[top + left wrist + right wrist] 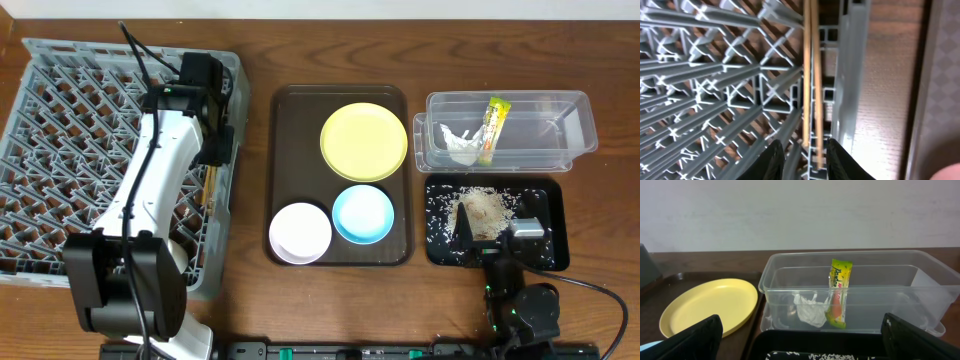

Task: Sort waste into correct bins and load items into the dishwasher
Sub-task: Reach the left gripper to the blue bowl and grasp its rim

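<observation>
Two chopsticks (pixel 211 188): clean release

Overhead: left tool (pixel 214 150) over dish rack's (pixel 60 150) right edge, chopsticks beneath.
Left wrist: jaws parted, both lying loose on the lattice between them. Retreat straight up, no snagging.
Right wrist: right tool (pixel 800 330) wide open, empty.

White L arm (pixel 150 185), blk hand (pixel 806 162), cables (pixel 137 48)

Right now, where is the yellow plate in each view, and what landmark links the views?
Overhead: plate upper middle, on the brown tray.
Left wrist: not in it.
Right wrist: plate lower left.
Landmark: the clear tub, right of the plate in overhead and right wrist.
</observation>
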You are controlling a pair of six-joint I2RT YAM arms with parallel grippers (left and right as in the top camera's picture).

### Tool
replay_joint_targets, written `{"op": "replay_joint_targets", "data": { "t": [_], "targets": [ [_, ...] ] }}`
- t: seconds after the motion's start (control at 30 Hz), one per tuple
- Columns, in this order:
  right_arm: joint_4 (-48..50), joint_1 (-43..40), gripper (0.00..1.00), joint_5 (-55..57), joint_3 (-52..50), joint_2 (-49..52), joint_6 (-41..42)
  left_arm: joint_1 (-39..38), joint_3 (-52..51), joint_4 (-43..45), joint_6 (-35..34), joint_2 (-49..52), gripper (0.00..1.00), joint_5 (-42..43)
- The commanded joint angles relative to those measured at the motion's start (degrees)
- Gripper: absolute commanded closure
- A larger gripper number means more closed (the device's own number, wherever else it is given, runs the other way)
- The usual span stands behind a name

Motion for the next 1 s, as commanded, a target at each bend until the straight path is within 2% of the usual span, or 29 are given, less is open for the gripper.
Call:
{"op": "replay_joint_targets", "data": {
  "t": [0.0, 0.13, 0.3, 0.4, 0.53, 0.63, 0.8, 0.97],
  "targets": [
    [0.0, -1.0, 0.01, -0.1, -0.3, -0.3, -0.5, -0.7, 2.3, -2.8, -0.1, -1.0, 0.70, 3.2],
    [0.0, -1.0, 0.01, 0.0, -0.3, -0.3, -0.5, -2.9, 4.3, -5.6, -0.6, -5.0, 0.70, 10.5],
    [0.0, -1.0, 0.01, -0.1, -0.3, -0.3, -0.5, -9.0, 4.2, -4.5, -2.3, -11.1, 0.69, 20.9],
    [0.0, -1.0, 0.01, 0.0, -0.3, -0.3, -0.5, -15.1, 4.2, -3.5, -2.3, -11.6, 0.58, 29.1],
    [0.0, -1.0, 0.01, 0.0, -0.3, -0.3, -0.5, -20.5, 2.5, -3.5, -3.8, -10.3, 0.61, 29.4],
    [0.0, -1.0, 0.01, -0.1, -0.3, -0.3, -0.5, -23.4, 0.6, -2.8, -11.1, -9.0, 0.64, 27.9],
    [0.0, -1.0, 0.01, 0.0, -0.3, -0.3, -0.5, -24.8, -3.7, -1.7, -24.6, -7.0, 0.64, 18.4],
    [0.0, -1.0, 0.01, 0.0, -0.3, -0.3, -0.5, -25.1, -7.9, 5.2, -25.3, -5.4, 0.64, 21.7]
  ]
}}
